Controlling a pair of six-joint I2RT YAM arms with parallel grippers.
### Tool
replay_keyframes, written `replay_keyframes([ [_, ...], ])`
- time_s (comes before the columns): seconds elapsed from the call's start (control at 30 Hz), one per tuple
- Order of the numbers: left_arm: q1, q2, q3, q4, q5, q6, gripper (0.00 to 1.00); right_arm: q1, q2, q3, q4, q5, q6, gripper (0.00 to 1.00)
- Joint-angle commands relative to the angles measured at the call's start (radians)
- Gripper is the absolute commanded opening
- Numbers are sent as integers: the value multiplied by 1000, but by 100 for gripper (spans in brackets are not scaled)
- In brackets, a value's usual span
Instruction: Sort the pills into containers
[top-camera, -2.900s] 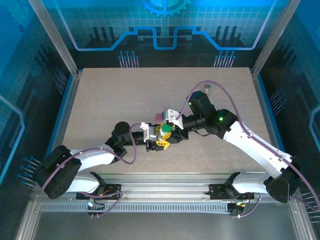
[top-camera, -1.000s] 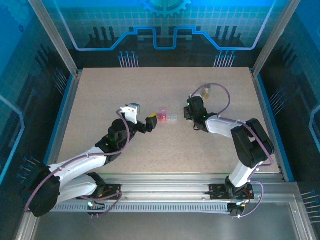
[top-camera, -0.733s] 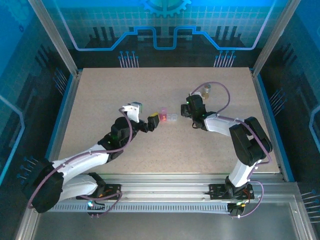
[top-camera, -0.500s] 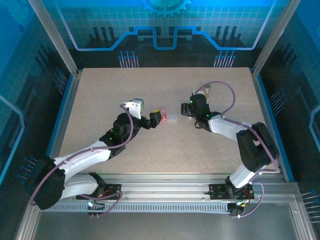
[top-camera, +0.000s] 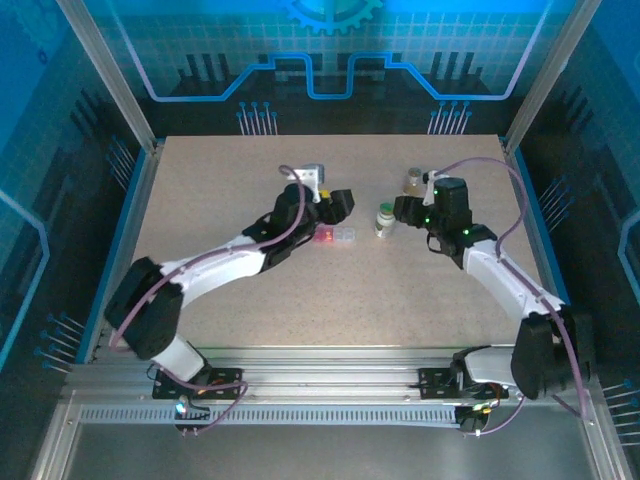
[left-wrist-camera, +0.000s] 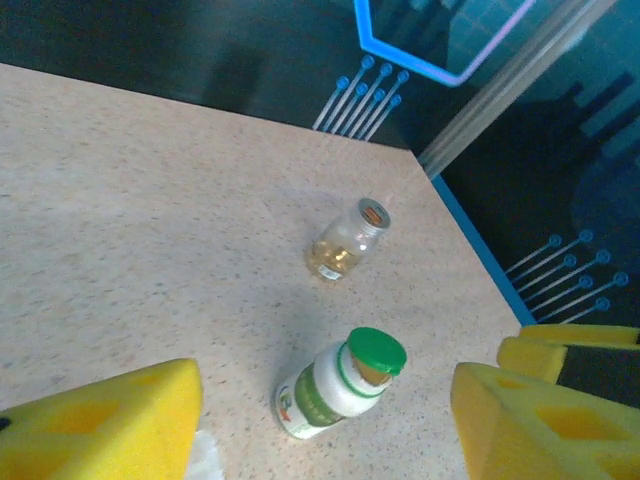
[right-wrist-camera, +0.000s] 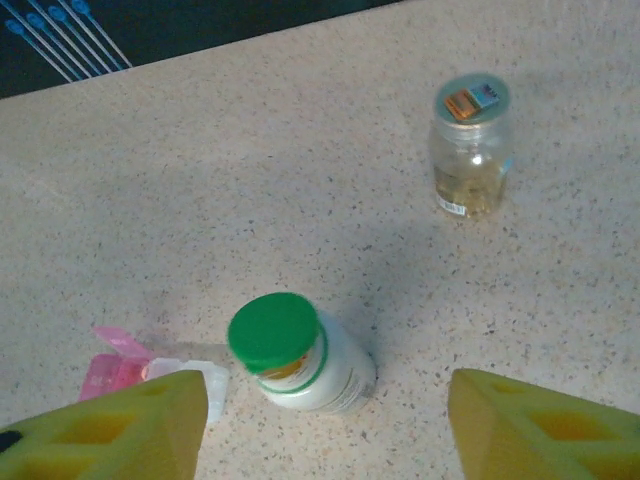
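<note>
Green-capped white bottle (right-wrist-camera: 300, 355) stands upright on the table (top-camera: 250, 170) between the amber vial (right-wrist-camera: 470, 150) and the pink-and-clear box (right-wrist-camera: 150, 372), which a yellow finger (right-wrist-camera: 110, 425) partly hides. The left gripper (top-camera: 343, 204) and right gripper (top-camera: 403, 209) gape empty.
</note>
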Motion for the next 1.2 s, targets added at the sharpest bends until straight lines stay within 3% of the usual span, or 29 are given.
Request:
replay_keyframes([
  [0.0,-18,129,133,-90,94,-81,59,-59,77,48,-12,-218,46,56],
  [0.1,-18,239,238,-130,138,-123,54,-84,135,48,39,-300,82,50],
  [0.33,-35,384,383,-197,176,-141,43,-96,211,49,102,-352,100,46],
  [0.77,-45,479,441,-210,168,-139,40,-98,253,22,150,-344,93,41],
  [1.17,-40,495,475,-223,167,-131,40,-121,142,11,159,-351,130,42],
])
